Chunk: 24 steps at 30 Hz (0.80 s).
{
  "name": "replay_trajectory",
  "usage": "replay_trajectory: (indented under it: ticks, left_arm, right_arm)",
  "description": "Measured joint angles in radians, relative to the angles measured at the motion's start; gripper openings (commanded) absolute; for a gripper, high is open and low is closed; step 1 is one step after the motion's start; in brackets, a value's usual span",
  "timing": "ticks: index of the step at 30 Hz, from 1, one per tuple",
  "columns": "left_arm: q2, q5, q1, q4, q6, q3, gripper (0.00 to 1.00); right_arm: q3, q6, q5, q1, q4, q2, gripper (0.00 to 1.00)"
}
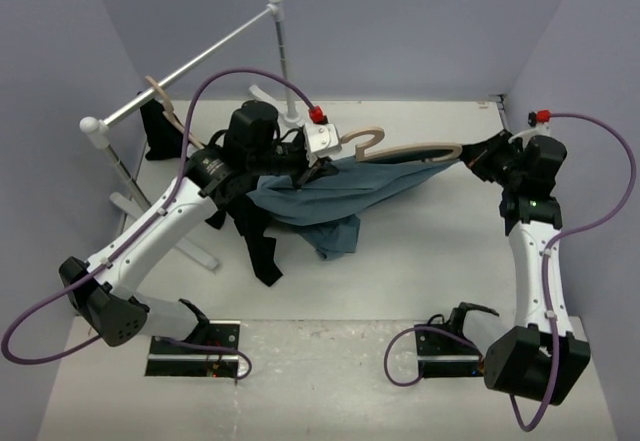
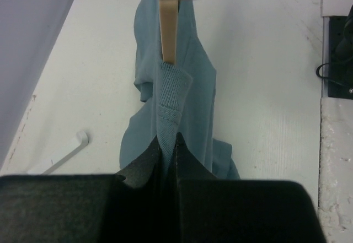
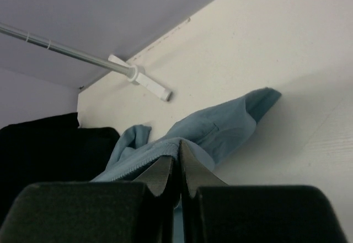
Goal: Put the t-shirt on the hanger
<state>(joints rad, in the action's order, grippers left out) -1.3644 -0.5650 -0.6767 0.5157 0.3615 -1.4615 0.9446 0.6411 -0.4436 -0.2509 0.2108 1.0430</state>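
Observation:
The tan hanger (image 1: 415, 151) is held off the table at mid-scene, its hook (image 1: 367, 141) pointing left. The blue-teal t-shirt (image 1: 320, 201) droops from it and bunches on the table below. My left gripper (image 1: 312, 168) sits at the hook end. In the left wrist view this gripper (image 2: 171, 137) is shut on the shirt's ribbed collar (image 2: 172, 97), and the hanger arm (image 2: 168, 31) enters that collar from above. My right gripper (image 1: 472, 158) is at the hanger's right tip. In the right wrist view it (image 3: 179, 142) is shut on a stitched edge of the t-shirt (image 3: 220, 127).
A white clothes rack stands at the back left, with its rail (image 1: 190, 66) and upright post (image 1: 283, 56). A second tan hanger with a black garment (image 1: 160, 131) hangs on the rail. Black cloth (image 1: 255, 241) lies under my left arm. A rack foot (image 3: 149, 82) rests on the table.

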Motion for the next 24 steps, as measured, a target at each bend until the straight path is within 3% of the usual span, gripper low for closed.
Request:
replay_trajectory:
  ticks: [13, 18, 24]
  left_arm:
    - [-0.153, 0.094, -0.024, 0.05, -0.005, -0.073, 0.0]
    - [-0.236, 0.192, -0.038, 0.051, -0.097, -0.148, 0.0]
    - [-0.252, 0.174, -0.037, -0.043, -0.247, -0.153, 0.0]
  right_arm:
    - [0.219, -0.078, 0.053, 0.014, 0.234, 0.017, 0.0]
    - [0.223, -0.072, 0.154, 0.216, 0.235, 0.007, 0.0]
    - [0.127, 0.024, 0.278, 0.472, 0.195, -0.07, 0.0]
